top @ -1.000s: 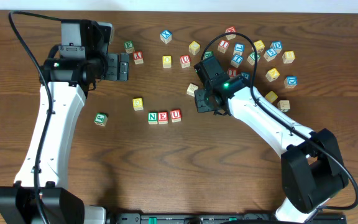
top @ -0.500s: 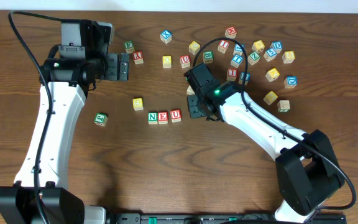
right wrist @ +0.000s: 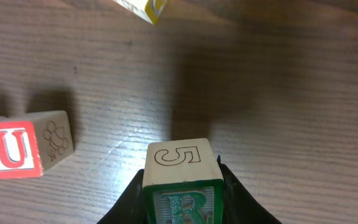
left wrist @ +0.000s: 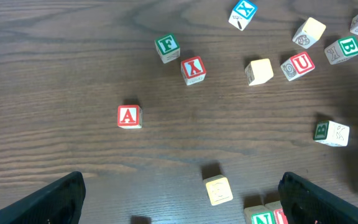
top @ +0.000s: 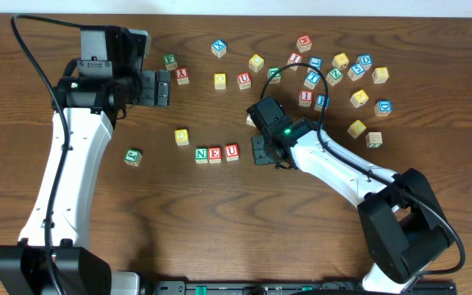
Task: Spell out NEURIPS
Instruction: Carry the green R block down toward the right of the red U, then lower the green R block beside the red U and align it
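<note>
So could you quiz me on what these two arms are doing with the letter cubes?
1. True or false: the right gripper is shut on the green R cube.
2. Which letters make up the row of cubes near the middle of the table? A) A, X, Z B) N, E, U C) R, I, P
3. Fill in: the left gripper stands ____ and holds nothing.

Key: 1 true; 2 B; 3 open.
</note>
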